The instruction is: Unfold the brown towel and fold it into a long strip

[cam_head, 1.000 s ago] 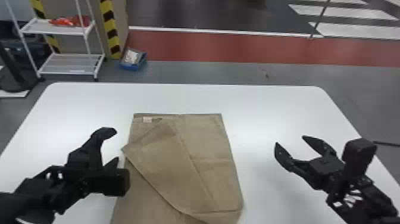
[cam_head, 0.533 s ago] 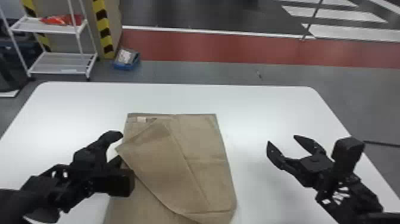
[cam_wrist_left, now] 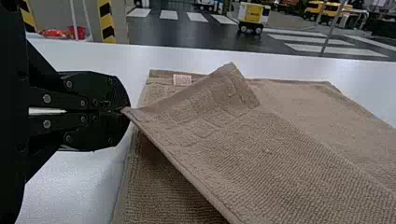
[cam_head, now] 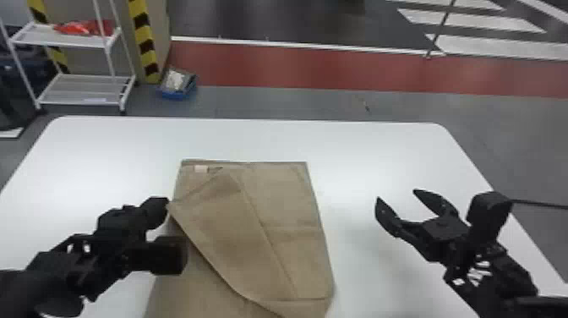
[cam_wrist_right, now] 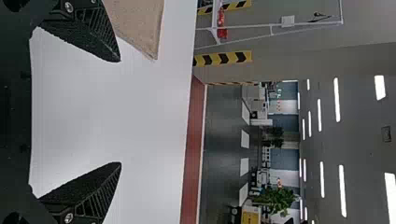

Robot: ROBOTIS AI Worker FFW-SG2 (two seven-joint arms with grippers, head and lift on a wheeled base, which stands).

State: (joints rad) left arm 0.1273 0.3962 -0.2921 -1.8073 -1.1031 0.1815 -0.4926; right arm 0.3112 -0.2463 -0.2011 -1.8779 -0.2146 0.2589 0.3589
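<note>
Left end effector (cam_wrist_left: pixel 126 111) has shifted right, pinching the brown towel (cam_wrist_left: pixel 271 154) by a corner.
Unfolding can likely start; right end effector (cam_wrist_right: pixel 120 112) is spread.

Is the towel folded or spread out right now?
Partly folded: the brown towel has a slanting flap, its corner pinched by the left gripper.

one brown towel (cam_head: pixel 287 203), two tools (cam_head: pixel 395 194), one table (cam_head: pixel 372 148)
</note>
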